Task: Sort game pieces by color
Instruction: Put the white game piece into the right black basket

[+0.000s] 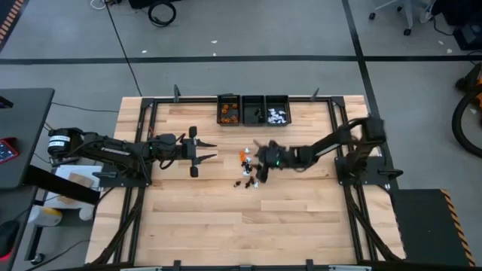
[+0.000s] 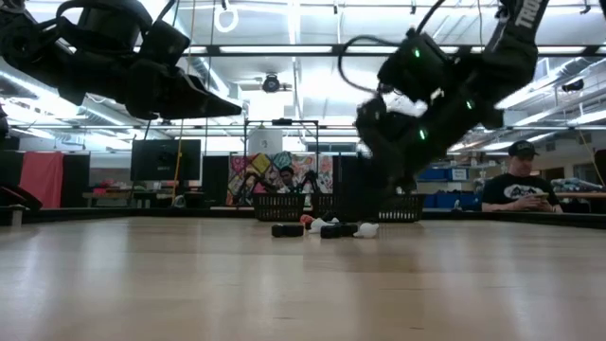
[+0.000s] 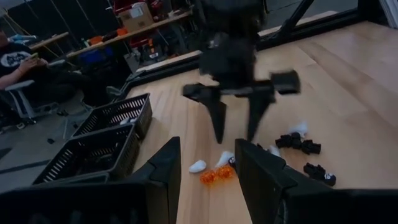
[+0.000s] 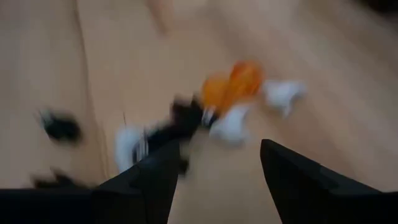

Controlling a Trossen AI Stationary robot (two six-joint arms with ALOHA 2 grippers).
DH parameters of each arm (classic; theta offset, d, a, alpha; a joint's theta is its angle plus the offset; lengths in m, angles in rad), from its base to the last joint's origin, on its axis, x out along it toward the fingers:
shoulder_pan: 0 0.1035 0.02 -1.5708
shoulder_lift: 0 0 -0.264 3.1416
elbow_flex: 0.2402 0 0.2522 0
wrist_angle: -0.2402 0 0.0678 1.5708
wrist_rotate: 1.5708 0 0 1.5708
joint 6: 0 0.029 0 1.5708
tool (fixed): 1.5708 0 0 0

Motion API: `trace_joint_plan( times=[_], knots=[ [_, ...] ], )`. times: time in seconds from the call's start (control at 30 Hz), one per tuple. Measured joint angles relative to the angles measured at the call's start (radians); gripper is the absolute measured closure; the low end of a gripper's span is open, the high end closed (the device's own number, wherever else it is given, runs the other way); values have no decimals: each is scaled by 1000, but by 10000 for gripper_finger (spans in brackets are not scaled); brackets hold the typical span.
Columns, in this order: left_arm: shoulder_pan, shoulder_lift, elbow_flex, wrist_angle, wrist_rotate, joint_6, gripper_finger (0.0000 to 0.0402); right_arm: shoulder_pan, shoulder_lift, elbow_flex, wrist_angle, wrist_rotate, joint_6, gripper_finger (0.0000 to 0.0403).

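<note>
The game pieces lie loose on the wooden table near its middle: orange, white and black ones. In the right wrist view, blurred, orange pieces, white ones and black ones lie ahead of the fingers. My right gripper hangs open just above the cluster, slanting down, with nothing between its fingers. My left gripper waits open to the left of the pieces, held level above the table.
Three small black bins stand side by side at the table's far edge: the left one holds orange pieces, the right one white ones. In the room beyond, a person sits at a desk.
</note>
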Motion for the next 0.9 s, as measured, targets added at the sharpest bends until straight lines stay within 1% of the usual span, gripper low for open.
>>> trace_joint_plan(
  times=[0.1, 0.13, 0.23, 0.33, 0.43, 0.53, 0.63, 0.77, 0.9],
  knots=[
    [0, 0, 0, -2, 0, 19, 272, 49, 58, 25, 18, 132, -28, 177],
    [0, 0, 0, -2, 0, 25, 272, 56, 64, 27, 17, 156, -42, 178],
    [0, 0, 0, -3, 0, 34, 272, 47, 57, 32, 8, 162, -96, 183],
    [0, 0, 0, -5, 0, 35, 272, 0, 40, 32, 4, 122, -140, 188],
    [0, 0, 0, -11, 0, 35, 272, -54, 37, 32, 32, 26, -176, 194],
    [0, 0, 0, -15, 0, 30, 272, -80, 69, 31, 67, -53, -187, 199],
    [0, 0, 0, -26, 0, 30, 272, -68, 128, 31, 139, -59, -187, 205],
    [0, 0, 0, -35, 0, 21, 272, -50, 195, 34, 228, -39, -187, 211],
    [-2, 0, 0, -55, 0, 10, 272, -51, 210, 34, 253, -43, -217, 221]
  ],
)
